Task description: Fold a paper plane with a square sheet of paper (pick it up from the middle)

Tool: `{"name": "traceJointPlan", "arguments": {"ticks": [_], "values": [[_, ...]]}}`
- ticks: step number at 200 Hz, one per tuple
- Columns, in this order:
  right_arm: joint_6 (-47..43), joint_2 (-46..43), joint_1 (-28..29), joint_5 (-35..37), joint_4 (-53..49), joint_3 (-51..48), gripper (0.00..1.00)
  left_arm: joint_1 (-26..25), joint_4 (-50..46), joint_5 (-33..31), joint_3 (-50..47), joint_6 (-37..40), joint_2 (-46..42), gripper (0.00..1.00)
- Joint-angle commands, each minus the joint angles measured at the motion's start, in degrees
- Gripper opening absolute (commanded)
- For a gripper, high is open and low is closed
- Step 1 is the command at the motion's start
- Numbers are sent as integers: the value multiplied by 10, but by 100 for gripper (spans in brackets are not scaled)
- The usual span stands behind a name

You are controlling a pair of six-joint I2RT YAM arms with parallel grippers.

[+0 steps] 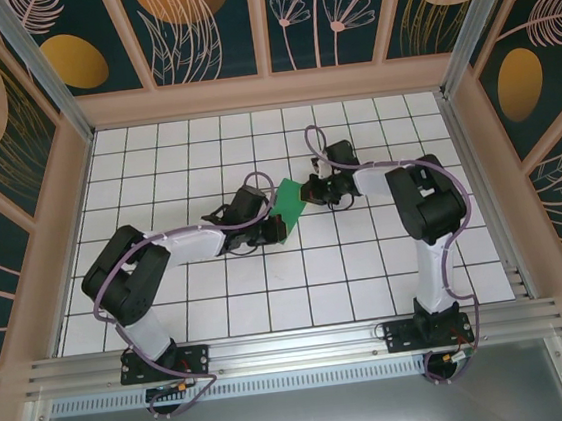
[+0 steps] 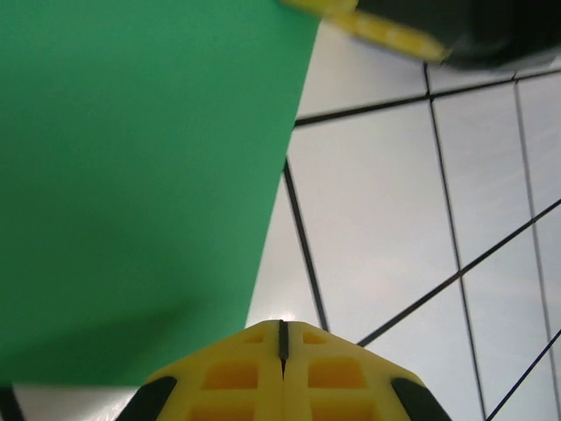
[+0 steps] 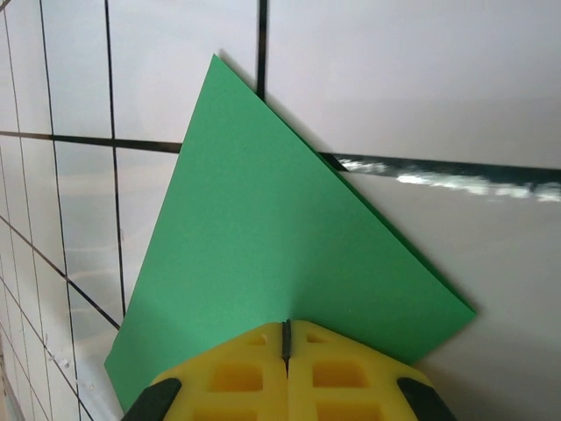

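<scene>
Sheet: the square sheet of paper [image 1: 289,206], bright green and showing no crease, lies over the middle of the white gridded table [image 1: 155,163]. It appears lifted and tilted rather than flat on the tiles.
Right gripper [image 3: 286,333]: just far-right of the table's middle. My yellow jaws are pressed together with the sheet running in under their tips, so I judge it pinched there.
Left gripper [image 2: 282,338]: just near-left of the table's middle, jaws almost together. The sheet's nearest corner meets my fingertips, but I cannot tell whether it is nipped or only touching.
Step in hand: judged to be the first fold, with the plane not yet begun.
Good practice: confirm the left-hand hold before moving. Carry both holds at equal height, with no pull apart. Bring edge onto edge exactly, then lay the sheet on the table and press the crease.
Risk: thin paper buckles or slips from a corner hold, and a skewed first crease spoils every later one.
</scene>
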Motion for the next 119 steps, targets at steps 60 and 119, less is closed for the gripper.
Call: {"name": "traceJointPlan", "arguments": {"ticks": [60, 119], "values": [[-11, -24, 18, -16, -13, -21, 0, -1, 3, 3, 2, -40, 66, 0], [-13, -44, 40, -40, 11, -51, 0, -2, -24, -3, 8, -38, 73, 0]]}}
